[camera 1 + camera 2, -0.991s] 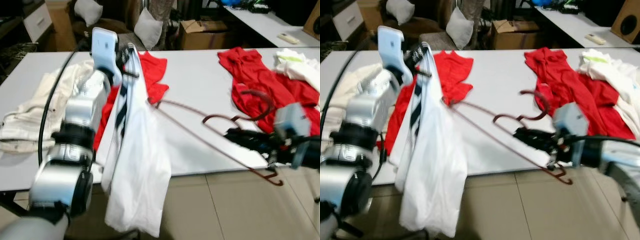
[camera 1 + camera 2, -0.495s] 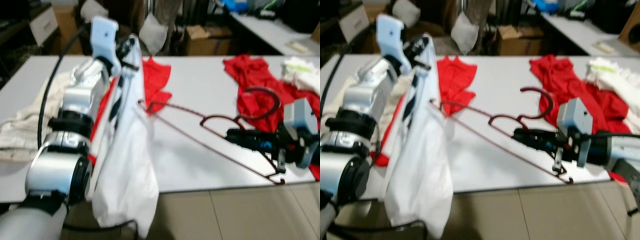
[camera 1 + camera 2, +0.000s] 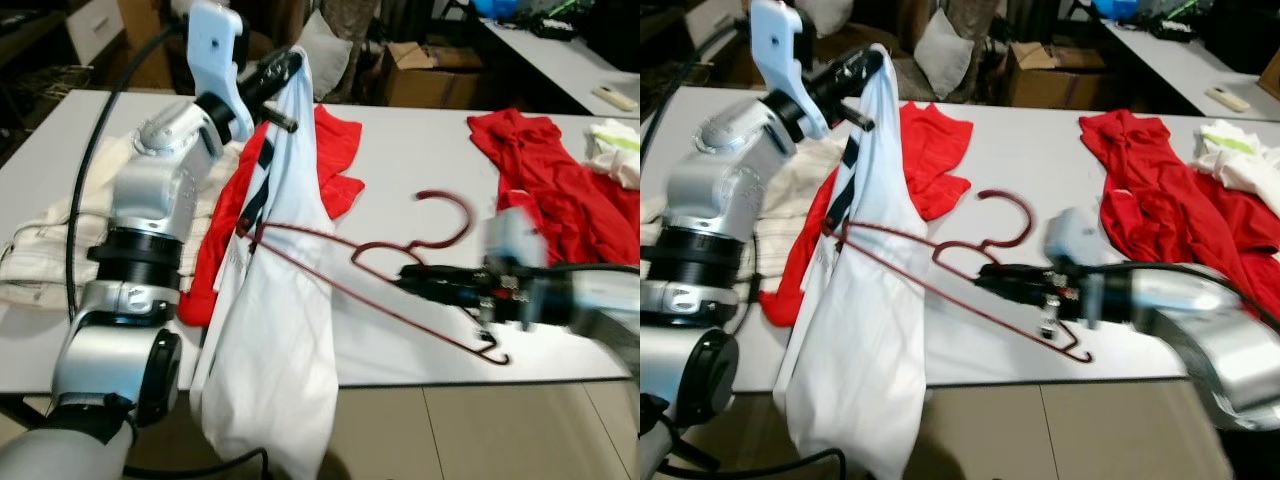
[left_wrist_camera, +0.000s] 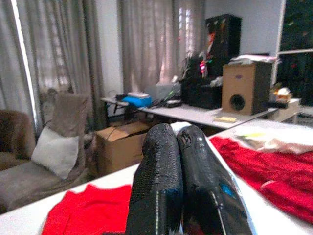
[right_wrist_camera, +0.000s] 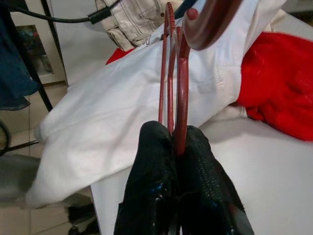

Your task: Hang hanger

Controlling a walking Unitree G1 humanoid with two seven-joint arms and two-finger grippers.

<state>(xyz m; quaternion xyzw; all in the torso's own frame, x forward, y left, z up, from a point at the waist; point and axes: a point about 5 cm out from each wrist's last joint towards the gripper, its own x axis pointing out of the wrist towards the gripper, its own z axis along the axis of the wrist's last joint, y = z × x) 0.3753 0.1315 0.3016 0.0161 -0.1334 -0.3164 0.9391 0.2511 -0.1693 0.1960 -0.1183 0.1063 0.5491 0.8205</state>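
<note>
Right gripper (image 3: 990, 278) was clamped on the dark red hanger (image 3: 940, 262), its fingers (image 5: 161, 166) pressed together around the wires near the neck, holding it over the white table (image 3: 400, 170) near the front edge. One end of the hanger reached across the front of the white shirt (image 3: 275, 330); the hook (image 3: 447, 215) curved up beyond the fingers. Left gripper (image 3: 285, 68) was raised above the table's left part, fingers (image 4: 161, 186) pinched together on the shirt's top, so the cloth hung down past the table edge. Red garments (image 3: 545, 185) lay on the table to the right, another (image 3: 335, 150) behind the shirt, and beige cloth (image 3: 45, 235) to the left.
</note>
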